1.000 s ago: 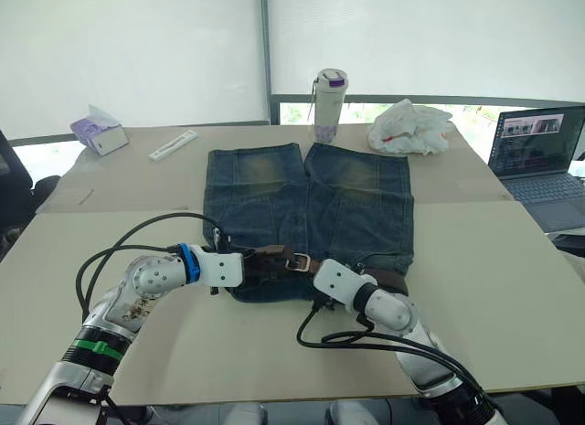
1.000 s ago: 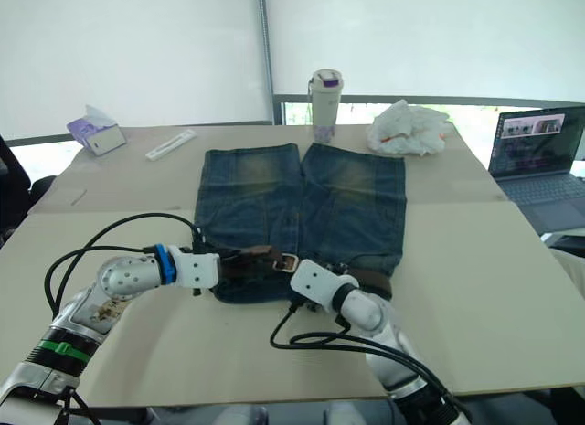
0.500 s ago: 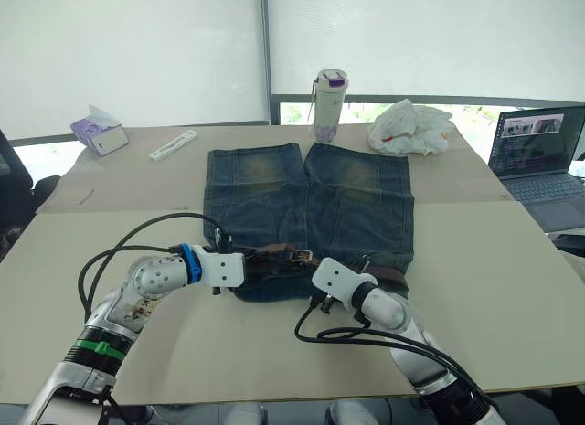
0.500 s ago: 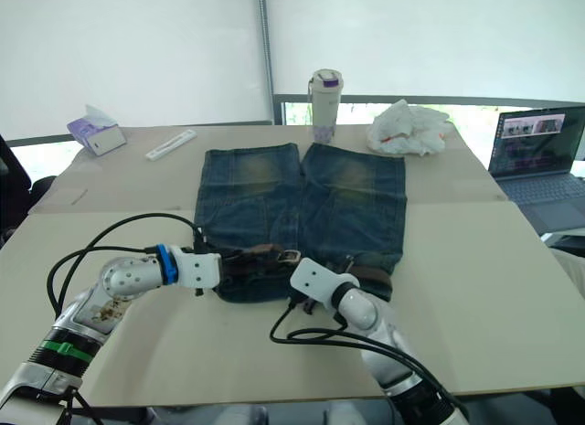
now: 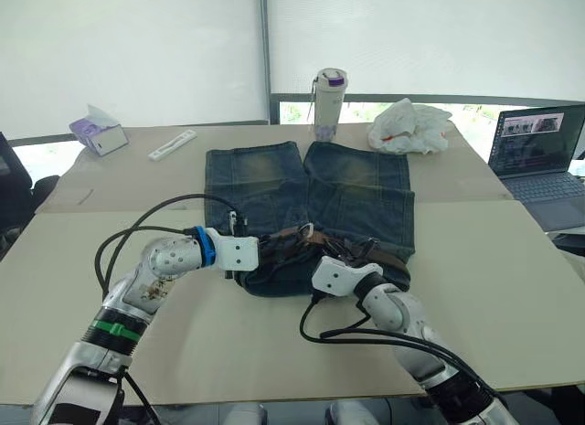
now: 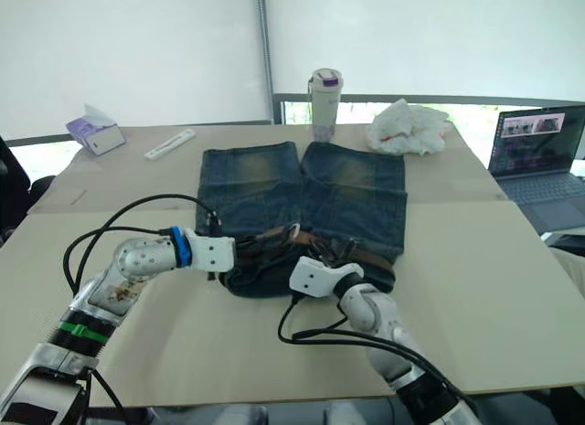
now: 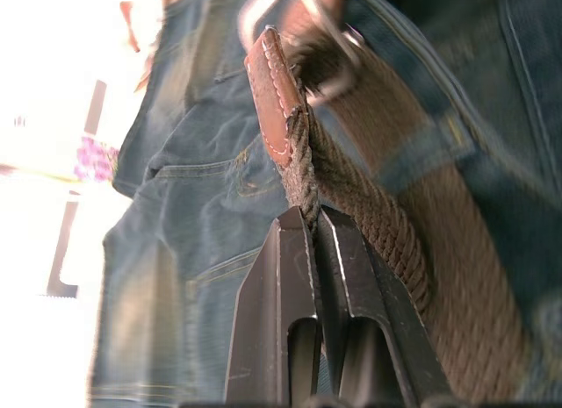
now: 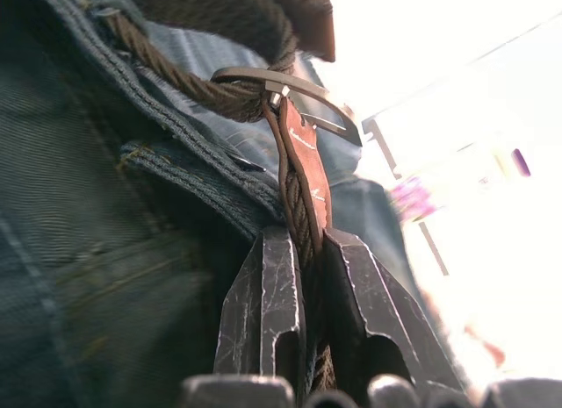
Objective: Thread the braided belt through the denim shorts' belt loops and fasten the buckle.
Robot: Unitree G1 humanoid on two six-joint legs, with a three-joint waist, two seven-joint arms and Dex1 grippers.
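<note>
Right now both sets of jaws are clamped on the belt (image 5: 297, 239), which lies along the waistband of the shorts (image 5: 311, 196) on the bench (image 5: 494, 251); the left gripper (image 7: 312, 224) pinches the braid just behind a leather tip, and the right gripper (image 8: 303, 241) pinches it below a leather tab, near the buckle (image 8: 290, 88). As I see it, the risk is a slip; each grip is thin and edge-on to the braid, so a pull could drag the strap out or twist it. Pulling both ends inward could also bunch the denim and haul the shorts along the bench instead of closing the belt; and if the tip meets the buckle frame crooked, the prong may miss the weave. Compared with a second ago, the waistband has been lifted and drawn inward; it now looks rumpled at the middle. The left gripper has come further inward, and the belt ends are raised off the denim rather than lying flat.
</note>
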